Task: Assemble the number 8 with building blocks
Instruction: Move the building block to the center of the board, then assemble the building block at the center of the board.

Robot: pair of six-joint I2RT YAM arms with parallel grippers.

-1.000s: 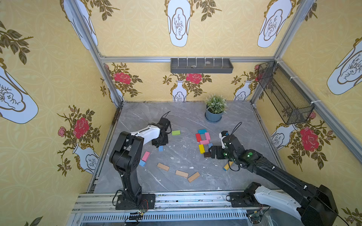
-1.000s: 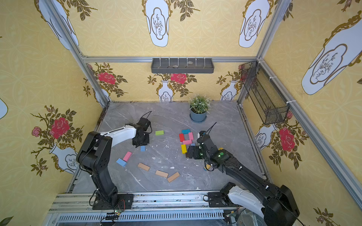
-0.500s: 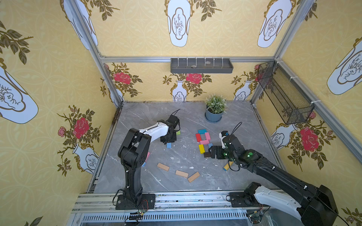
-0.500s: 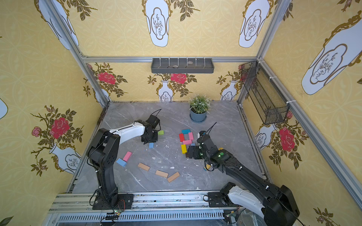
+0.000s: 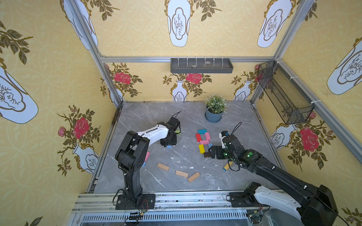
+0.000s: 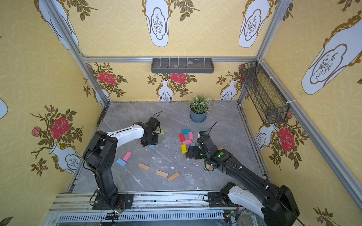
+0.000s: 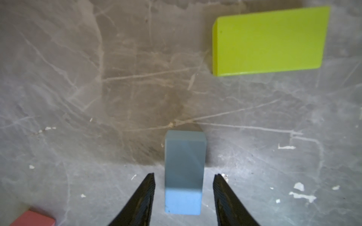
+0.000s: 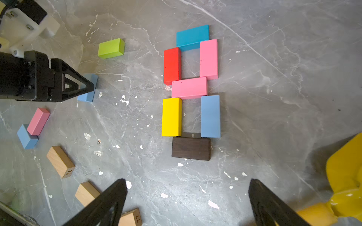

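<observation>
top views, number 8 (image 5: 203, 142): seven building blocks lie flat on the grey worktop (image 5: 188, 121), right of centre, with both loops closed.
top views, right claw (image 5: 211, 152): it sits low at the figure's near end, over the dark brown block (image 5: 206, 155), and covers part of that end.
top views, left claw (image 6: 150, 145): it points down at mid-worktop over a light blue block (image 6: 151, 146); a green block (image 6: 161, 133) lies just beyond.
top views, loose blocks: a loose pink block (image 6: 127, 156) touches a second light blue block (image 6: 121, 162) by the left arm. Three tan wood blocks (image 6: 161, 173) lie near the front edge.
top views, surroundings: a potted plant (image 5: 215, 109) stands at the back, well apart. A yellow toy tool (image 5: 227, 166) lies partly under the right arm.
left wrist, left claw: released. Its fingers (image 7: 145, 195) flank the light blue block with a gap on each side. The block stands on a narrow side.
left wrist, around: the green block lies flat ahead, apart from the claw.
right wrist, right claw: released, spread wide, with only bare worktop between the fingers (image 8: 117, 187).
right wrist, number 8: teal block (image 8: 193, 37) at the far end, red block (image 8: 172, 65) and pink side block (image 8: 208, 58), pink middle block (image 8: 189, 87), yellow block (image 8: 171, 117) and light blue side block (image 8: 210, 116), and the dark brown block nearest the claw.
right wrist, in the way: the yellow toy tool is just beside one finger, and the tan wood blocks are beside the other.
</observation>
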